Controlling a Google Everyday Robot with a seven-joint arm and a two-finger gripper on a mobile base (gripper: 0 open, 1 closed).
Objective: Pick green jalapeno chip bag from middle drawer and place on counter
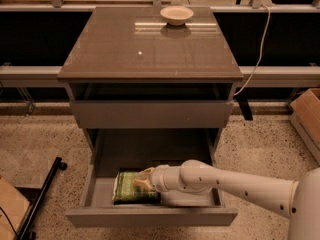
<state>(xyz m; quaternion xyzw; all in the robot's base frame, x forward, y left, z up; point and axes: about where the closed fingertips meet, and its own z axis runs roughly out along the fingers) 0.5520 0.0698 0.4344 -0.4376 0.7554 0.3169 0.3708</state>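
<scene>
Green foil chip bag (127,189), lower-centre frame, near left wall of open grey-brown drawer (150,217); pincer (143,180) over its right edge, grip state unclear.

Probably a lab, terrazzo floor (260,151), cardboard box (307,115), loose cable (260,54); gripper (143,179) in middle drawer (150,217)

I have one camera only, set high in front of the cabinet (150,115) and tilted down at it, fairly near. The worktop (125,54) fills the upper middle of the frame, the open middle drawer (150,216) the lower middle. The arm (240,184) stretches from the lower right corner, closest to the lens, its gripper (145,180) inside the drawer, lower centre.
</scene>
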